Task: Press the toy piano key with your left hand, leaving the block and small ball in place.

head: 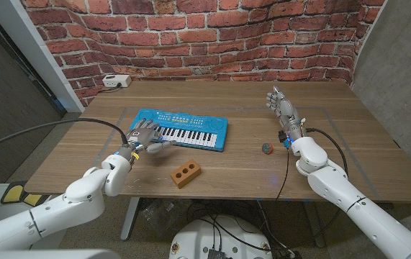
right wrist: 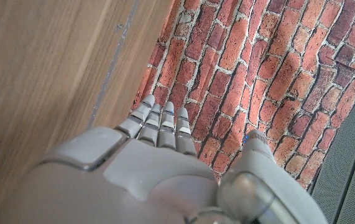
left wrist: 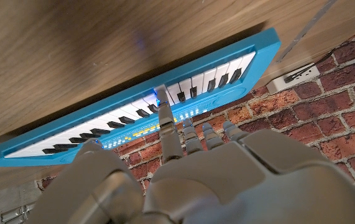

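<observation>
A blue toy piano [head: 181,129] lies left of the table's middle. My left hand [head: 146,137] is over the left part of its keyboard, fingers apart, holding nothing. In the left wrist view one finger [left wrist: 166,113] of my left hand [left wrist: 189,174] reaches out to the white keys of the piano [left wrist: 90,118] and touches them; the others are bent shorter. A brown block [head: 186,173] with three holes lies in front of the piano. A small ball [head: 266,148] sits to its right. My right hand [head: 283,108] is held up beyond the ball, open and empty, and my right hand [right wrist: 158,168] faces the brick wall.
A white socket box [head: 116,80] sits at the table's back left corner, with the same box [left wrist: 292,76] against the brick wall. A black cable runs across the table's left edge to my left arm. The wall stands right behind the table.
</observation>
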